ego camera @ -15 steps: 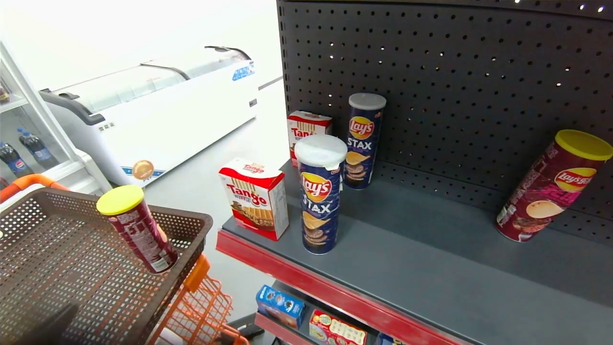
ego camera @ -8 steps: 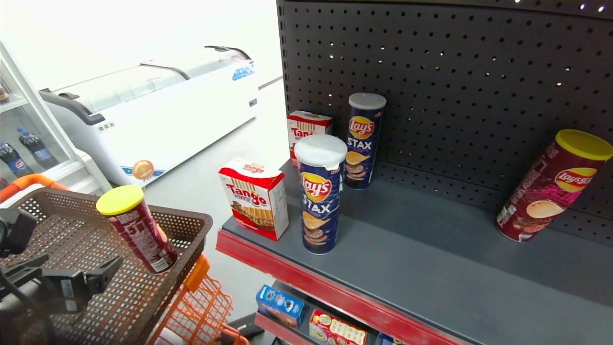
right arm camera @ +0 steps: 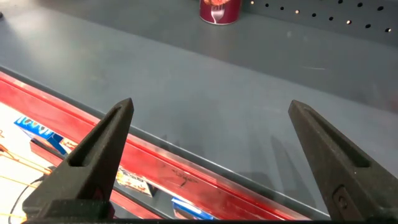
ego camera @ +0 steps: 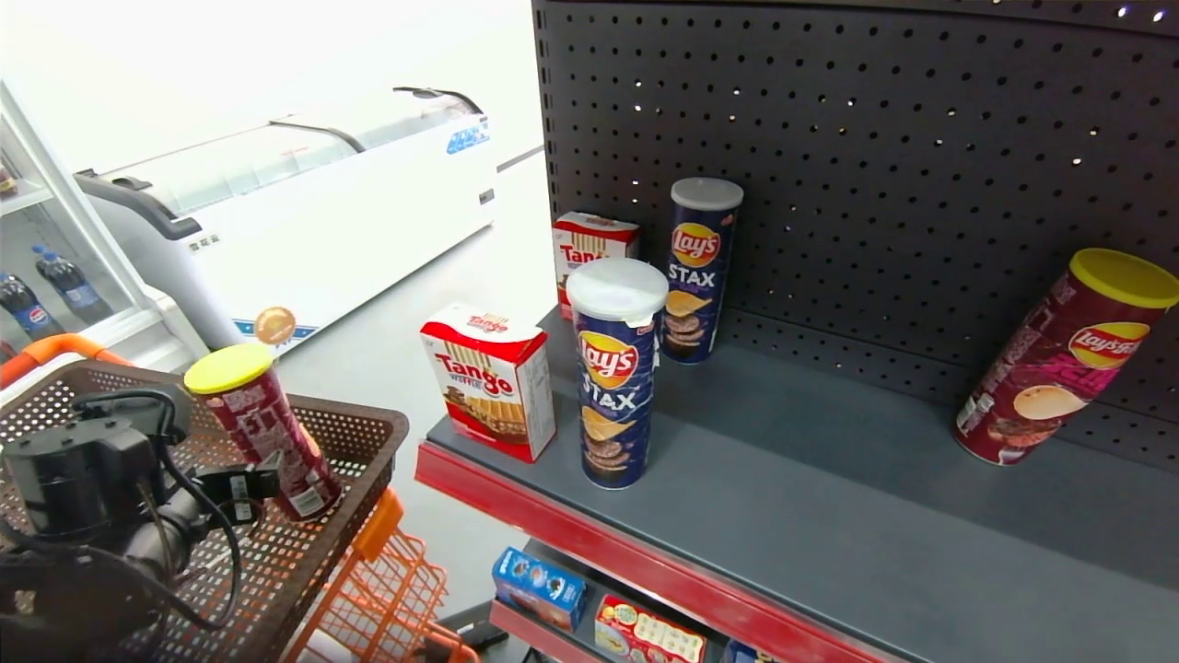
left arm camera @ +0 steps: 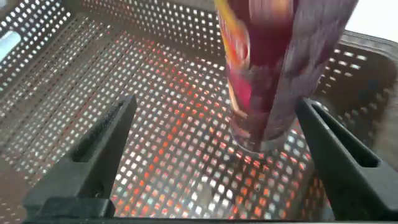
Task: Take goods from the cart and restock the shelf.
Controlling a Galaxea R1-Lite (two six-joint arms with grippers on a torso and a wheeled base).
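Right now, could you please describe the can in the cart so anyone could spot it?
Left of the grey shelf, an orange cart carries a brown mesh basket. In its corner nearest the shelf stands a yellow-lidded maroon can. Its twin sits on the shelf, but only this one is in the basket.

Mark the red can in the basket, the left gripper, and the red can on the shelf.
basket can (ego camera: 270,431), head view, label middle.
left gripper (left arm camera: 216,106), left wrist view, between fingertips.
shelf can (ego camera: 1050,368), head view, label middle.
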